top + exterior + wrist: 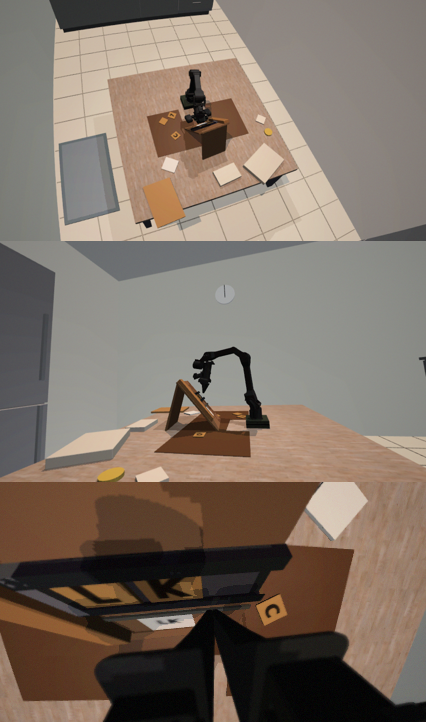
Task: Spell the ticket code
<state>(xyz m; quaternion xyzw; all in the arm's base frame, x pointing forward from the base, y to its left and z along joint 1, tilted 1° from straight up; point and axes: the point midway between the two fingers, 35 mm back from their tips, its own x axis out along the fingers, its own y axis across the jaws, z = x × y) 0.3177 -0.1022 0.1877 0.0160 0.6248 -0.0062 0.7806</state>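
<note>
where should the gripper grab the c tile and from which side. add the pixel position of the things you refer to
Probably best by two opposite side edges, coming straight down, with the gripper (pixel 200 121) (pixel 203 391) (pixel 212 614) opened first and turned to match. The c tile (pixel 175 135) (pixel 271 610) is a thin square lying flat, skewed on the brown mat (pixel 163 146) (pixel 233 444) (pixel 320 582).

A wooden board (pixel 213 143) (pixel 194 396) (pixel 125 512) leans back on its support. Across its sloping face, a dark letter rail (pixel 206 126) (pixel 202 399) (pixel 150 562) holds an orange square L tile (pixel 87 595) at left and an orange square K tile (pixel 187 584) beside it, reading "LK". Below, a white rectangular ticket (pixel 200 124) (pixel 210 411) (pixel 172 621) shows "LK". Flat on the brown mat lie an orange square C tile (pixel 175 135) (pixel 219 415) (pixel 271 610), two neighbouring orange square tiles (pixel 172 115) (pixel 241 416), and one orange tile (pixel 199 435) across the board, its letter unclear.
</note>
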